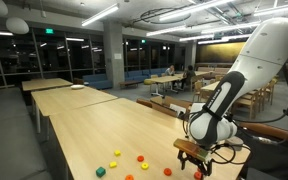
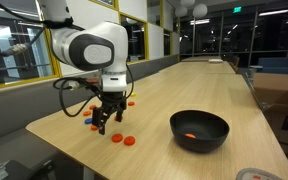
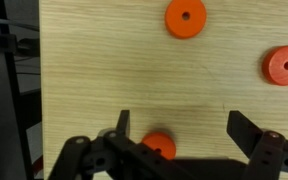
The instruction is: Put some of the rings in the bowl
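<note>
In an exterior view the gripper (image 1: 193, 160) hangs low over the near end of the long wooden table (image 1: 84, 115). The small coloured pieces lie scattered to one side of it: an orange piece (image 1: 142, 157) and a red piece (image 1: 167, 171) near the gripper, yellow pieces (image 1: 117, 153) and a green cube (image 1: 100, 171) farther from it. The bowl is out of this picture. In an exterior view from the opposite side, the black bowl (image 2: 204, 143) stands well apart from the gripper on the same table, with one orange ring (image 2: 190, 135) lying inside it. A pair of red rings (image 2: 124, 140) lies on the wood just beside the gripper, on its bowl side. In the wrist view the fingers (image 3: 122, 125) are spread wide with nothing between them, so the tool is released and empty. The nearest ring (image 3: 159, 146) lies flat under the gripper, close to one finger and partly hidden by the gripper's body. A far orange ring (image 3: 186, 18) and a red-orange ring (image 3: 284, 66) lie ahead of the gripper, apart from each other. The step in hand looks like a pick. It would go best if the gripper shifts until the chosen ring sits midway between the fingers, then descends until the tips nearly meet the wood. It should close across the disc's middle, since so thin a piece may well slide away or pop out if caught off-centre.
</note>
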